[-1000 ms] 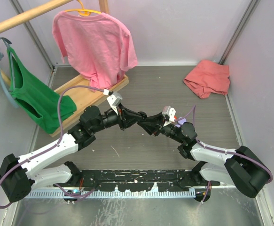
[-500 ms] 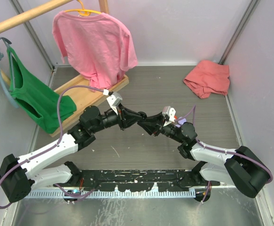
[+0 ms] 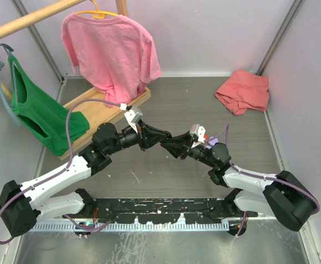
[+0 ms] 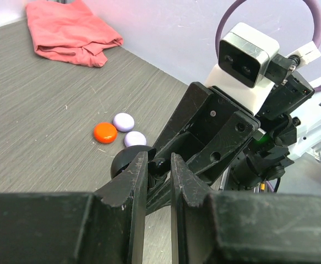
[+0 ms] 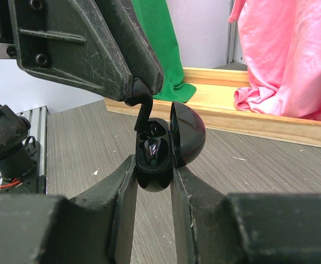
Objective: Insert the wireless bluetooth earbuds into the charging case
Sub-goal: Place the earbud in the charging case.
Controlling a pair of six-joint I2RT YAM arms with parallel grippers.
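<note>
Black charging case (image 5: 154, 180) clamped between the fingers of the right gripper (image 5: 152, 168), raised off the desk near its middle, somewhat toward the near edge. Lid (image 5: 189, 135) hinged open, standing upright beside the base. Fingers narrow, pressed against both sides of the base.

Black earbud (image 5: 142, 105) pinched at its head in the left gripper (image 4: 159, 171), fingers nearly together. Stem pointing down, tip at the mouth of the open case, not fully seated. Glossy dark shape in one well of the base; impossible to tell whether a second earbud.

Both grippers tip to tip in the top external view, arms reaching in from the near left and near right corners.

Lying flat on the desk, toward the right edge from the grippers: one orange-red round case (image 4: 105, 132) and two lilac round cases (image 4: 123, 121), close together. Salmon cloth (image 3: 243, 91) crumpled in the far right corner.
</note>
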